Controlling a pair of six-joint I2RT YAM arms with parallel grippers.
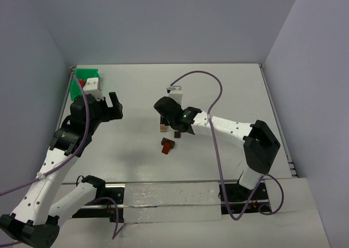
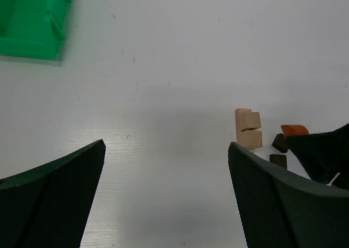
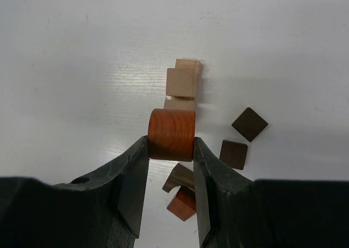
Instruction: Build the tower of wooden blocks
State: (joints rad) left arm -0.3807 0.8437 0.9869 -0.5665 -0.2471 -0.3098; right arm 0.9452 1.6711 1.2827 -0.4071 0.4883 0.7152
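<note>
Reddish-brown rounded wooden block (image 3: 171, 131) is pinched in the right claw (image 3: 170, 145); the left claw (image 2: 166, 146) hangs wide open, empty.

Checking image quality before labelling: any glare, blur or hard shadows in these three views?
Top external: even light, soft shadows on the table, glare on the glossy strip near the bases. Left wrist: left hand slightly soft, faint sheen. Right wrist: sharp on the reddish-brown block in the right hand.

The reddish-brown block (image 3: 171, 134) is smooth grained wood, the tan blocks (image 3: 182, 83) matt wood, the green tray (image 2: 32, 41) glossy plastic.
</note>
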